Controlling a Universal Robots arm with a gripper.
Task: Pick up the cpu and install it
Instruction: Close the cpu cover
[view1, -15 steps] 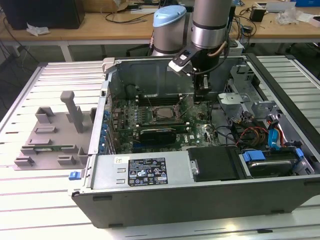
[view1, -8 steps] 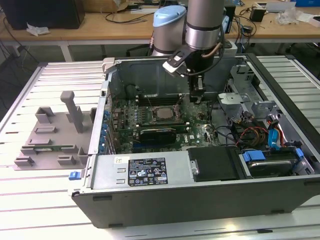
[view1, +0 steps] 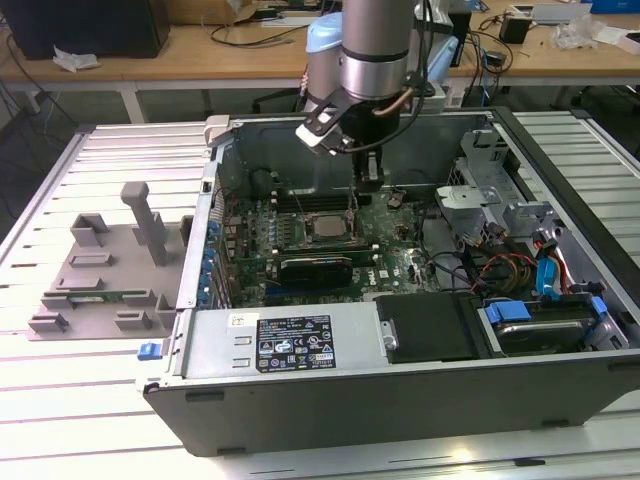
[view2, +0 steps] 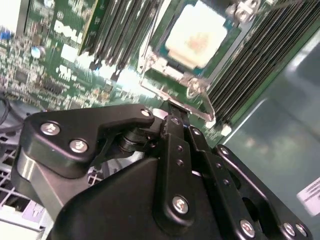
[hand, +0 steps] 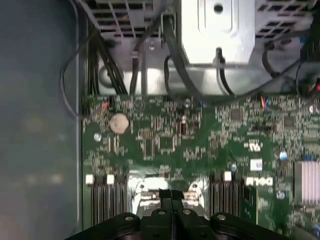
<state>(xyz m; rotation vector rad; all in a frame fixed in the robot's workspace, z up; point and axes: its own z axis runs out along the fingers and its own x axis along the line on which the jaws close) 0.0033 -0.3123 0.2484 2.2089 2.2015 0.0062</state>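
The cpu (view1: 325, 224) lies flat in its socket on the green motherboard (view1: 390, 262) inside the open computer case, silver top up. In the second wrist view the cpu (view2: 197, 37) shows pale and square, with metal frame parts around it. My gripper (view1: 370, 178) hangs above the board, a little toward the exterior view's right of the cpu and not touching it. Its black fingers (hand: 166, 200) are pressed together with nothing between them, and the gripper (view2: 172, 111) is shut just beside the socket's edge.
A long black expansion card (view1: 315, 268) lies just in front of the socket. Memory slots (view2: 265, 55) flank it. The power supply (view1: 300, 345), a drive bay and cables (view1: 520, 265) fill the case's front and right. A grey fixture (view1: 100, 265) stands on the table at the exterior view's left.
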